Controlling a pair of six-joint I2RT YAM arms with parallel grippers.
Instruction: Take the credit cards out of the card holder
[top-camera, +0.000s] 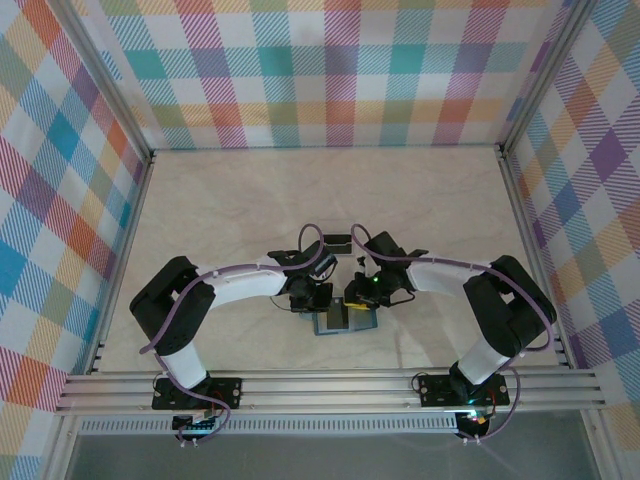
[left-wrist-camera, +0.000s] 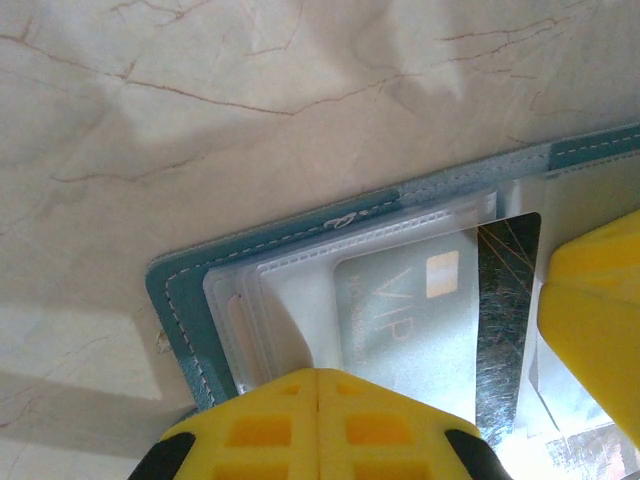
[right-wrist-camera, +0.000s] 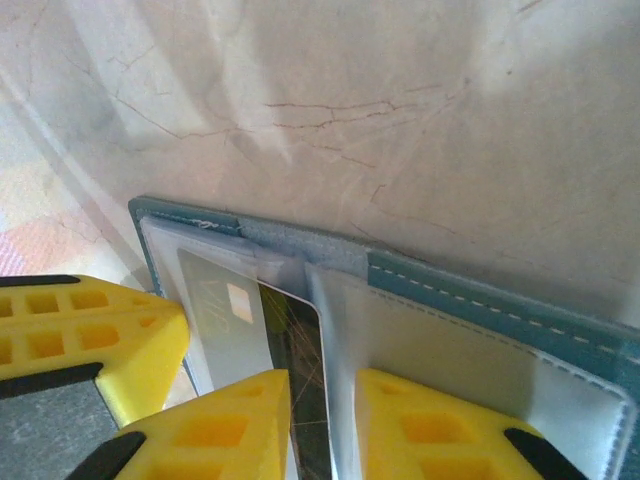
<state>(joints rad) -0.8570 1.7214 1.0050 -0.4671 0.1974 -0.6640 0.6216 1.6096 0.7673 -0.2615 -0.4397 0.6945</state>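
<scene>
The teal card holder (top-camera: 345, 322) lies open on the table between both grippers, its stitched edge (left-wrist-camera: 190, 300) and clear inner pockets plain to see. A dark credit card (left-wrist-camera: 505, 320) marked VIP sticks halfway out of a clear pocket toward the holder's fold. My left gripper (left-wrist-camera: 318, 385) is shut, its yellow tips resting together on the pocket over that card. My right gripper (right-wrist-camera: 322, 420) stands narrowly open, straddling the card's exposed dark end (right-wrist-camera: 305, 350), one finger (right-wrist-camera: 215, 430) over the card, the other on the holder's (right-wrist-camera: 500, 300) far pocket. From above, the left gripper (top-camera: 312, 298) and right gripper (top-camera: 357, 297) almost touch.
A small dark rectangle with a pale edge (top-camera: 337, 241) lies flat on the table just beyond the grippers. Plaid walls stand on three sides. An aluminium rail (top-camera: 330, 385) runs along the near edge by the arm bases.
</scene>
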